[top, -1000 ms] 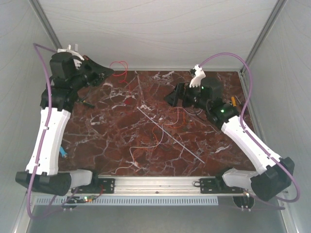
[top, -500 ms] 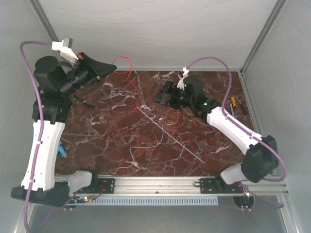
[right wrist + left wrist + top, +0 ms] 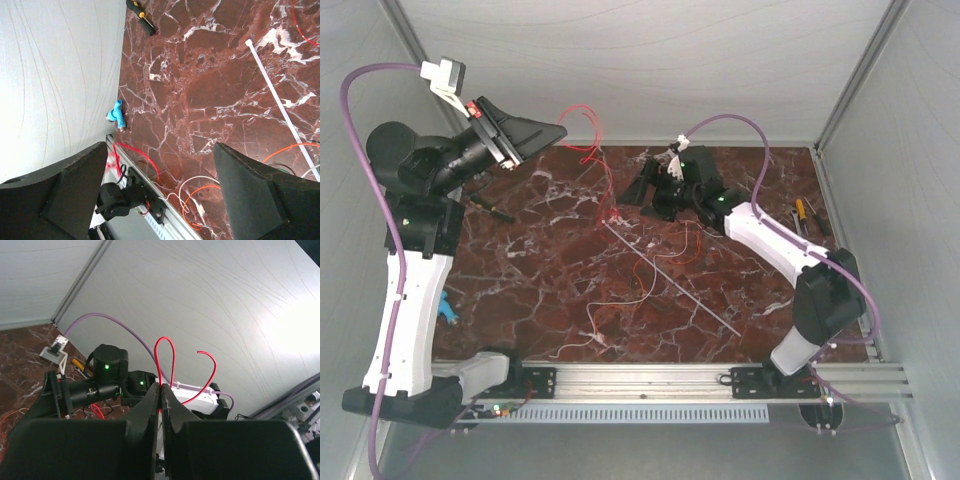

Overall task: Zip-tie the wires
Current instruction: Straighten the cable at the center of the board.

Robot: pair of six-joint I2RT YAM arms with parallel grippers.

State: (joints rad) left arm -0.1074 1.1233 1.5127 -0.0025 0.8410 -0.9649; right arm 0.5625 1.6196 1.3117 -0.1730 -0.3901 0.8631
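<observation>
Top view first: the left gripper has climbed well off the table at about 10 o'clock over the last second. It hauled a red wire up with it, a strand that was sitting low at the far edge before. The right gripper has swung in from 2 o'clock to roughly 12 and is now near the hanging strand. The zip tie hasn't budged. It lies from the centre out toward 4 o'clock, with the rest of the wires curled across it.

Left wrist view: the left claw is clenched right on the red wire, whose loop stands up at 12 o'clock above the tips.

Right wrist view: the right claw is spread wide with nothing in it. The zip tie is off at 2 o'clock, and the orange and white curls sit at 5.

So probably only one strand is gathered so far, and the tie is untouched. The bundling looks barely started.
</observation>
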